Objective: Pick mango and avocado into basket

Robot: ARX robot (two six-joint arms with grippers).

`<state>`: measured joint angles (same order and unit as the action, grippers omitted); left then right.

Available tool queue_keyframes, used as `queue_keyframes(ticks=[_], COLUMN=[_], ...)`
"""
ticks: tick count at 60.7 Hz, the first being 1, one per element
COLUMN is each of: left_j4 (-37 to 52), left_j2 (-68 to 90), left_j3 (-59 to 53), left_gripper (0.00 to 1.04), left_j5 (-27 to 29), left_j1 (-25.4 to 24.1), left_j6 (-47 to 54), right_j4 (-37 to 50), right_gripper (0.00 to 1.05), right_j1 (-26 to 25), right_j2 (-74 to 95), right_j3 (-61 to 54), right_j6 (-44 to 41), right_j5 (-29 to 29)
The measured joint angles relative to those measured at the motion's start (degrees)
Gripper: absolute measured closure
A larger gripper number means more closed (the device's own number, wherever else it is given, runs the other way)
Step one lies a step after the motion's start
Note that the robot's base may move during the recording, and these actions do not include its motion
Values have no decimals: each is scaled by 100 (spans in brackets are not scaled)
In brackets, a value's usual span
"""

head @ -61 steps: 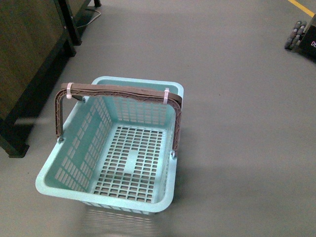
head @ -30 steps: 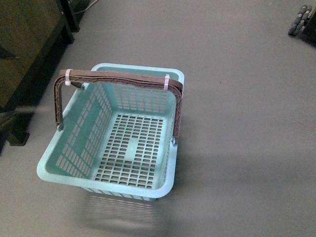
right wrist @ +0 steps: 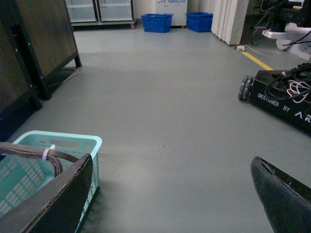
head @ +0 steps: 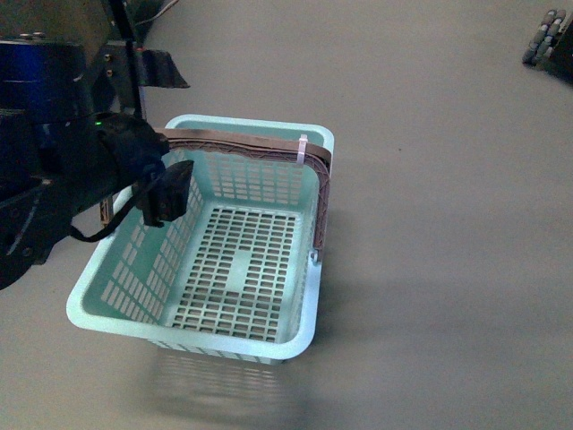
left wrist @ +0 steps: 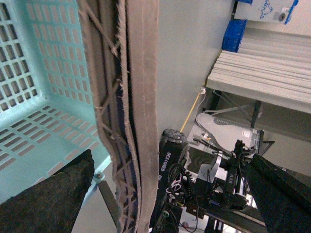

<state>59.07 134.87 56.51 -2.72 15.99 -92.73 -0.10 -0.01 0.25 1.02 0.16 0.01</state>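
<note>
- Mango, avocado: not in any view, so can't tell which way either lies from either tool, nor its long axis.
- Basket (head: 192,334): on the floor, straight ahead of the robot and a bit to its left. Nothing inside, slotted bottom bare. Long axis runs roughly away from the robot.
- Left arm (head: 72,179): hangs over the basket's left wall, near the far-left corner where the brown handles (left wrist: 141,73) stand up. This is the nearer arm to the basket by far.
- Left tool (left wrist: 171,158): fingers spread wide, basket handle between them. Wrist cam looks along the handles w/ basket wall just beside.
- Right tool (right wrist: 172,159): also spread wide, empty. It faces open floor, w/ only one basket corner at the edge of its view. Arm itself isn't in the front view.
- Judgement: no fruit picked yet, task at its start. Next move is closing the left tool on the basket handle. Drop point is settled, since the basket sits below and to the right of the left tool.
- Risk, as a guess: upright handles sit close to the left tool and could snag it.
</note>
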Motion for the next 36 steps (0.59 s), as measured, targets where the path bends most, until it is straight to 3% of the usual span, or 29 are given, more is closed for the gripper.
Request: queue_keyframes(ticks=[30, 36], left_j4=[-284, -286], left_j2=[872, 872], left_j3=[1353, 1375], left_gripper=[9, 28], left_j5=[527, 619], left_j1=[236, 251], left_j6=[35, 70], right_j4=[0, 0], right_gripper=[9, 9], right_j1=[0, 0], right_j2=[0, 0], right_j3=[0, 0], right_j6=[0, 2], right_j5=[0, 0])
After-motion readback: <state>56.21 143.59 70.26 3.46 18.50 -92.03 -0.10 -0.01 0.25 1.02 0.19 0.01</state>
